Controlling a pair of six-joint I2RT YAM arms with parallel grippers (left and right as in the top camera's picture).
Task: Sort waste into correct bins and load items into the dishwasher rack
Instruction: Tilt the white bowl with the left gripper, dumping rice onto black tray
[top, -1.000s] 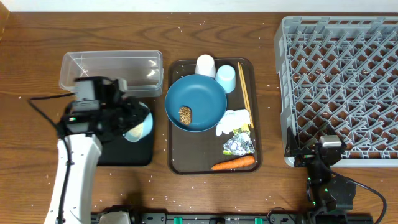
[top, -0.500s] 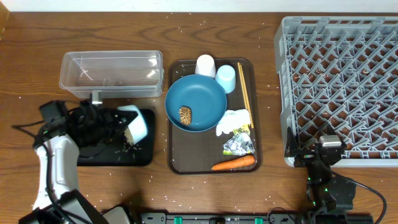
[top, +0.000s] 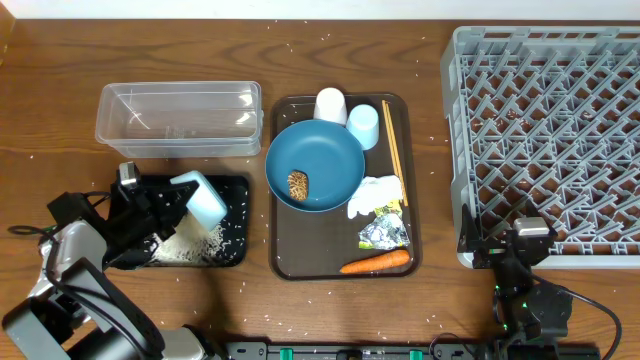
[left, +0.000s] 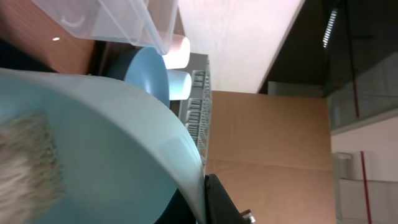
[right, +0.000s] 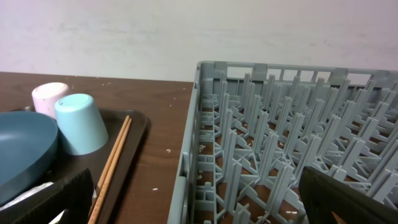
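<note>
My left gripper (top: 178, 203) is shut on the rim of the pale blue-white bowl (top: 206, 198), which is tipped on its side over the black tray (top: 234, 192). White rice (top: 190, 246) lies in a heap on that tray. In the left wrist view the bowl (left: 106, 155) fills the lower left of the frame, rice (left: 25, 162) clings inside it, and my gripper (left: 203, 202) pinches its wall. The dark-blue plate (top: 314, 165) carries a brown food lump (top: 298, 184). My right gripper (top: 517, 254) stands open at the grey rack's (top: 550, 120) front-left corner.
The clear tub (top: 180, 115) sits behind the black tray. The brown tray (top: 283, 262) also bears a white cup (top: 331, 104), light-blue cup (top: 363, 126), chopsticks (top: 394, 150), tissue (top: 375, 192), foil (top: 384, 234) and carrot (top: 375, 262). Rice grains dot the table.
My left arm swung down and to the left, turning the bowl onto its side over the black tray. Rice has spilled out of it onto the tray. The right arm stayed still.
</note>
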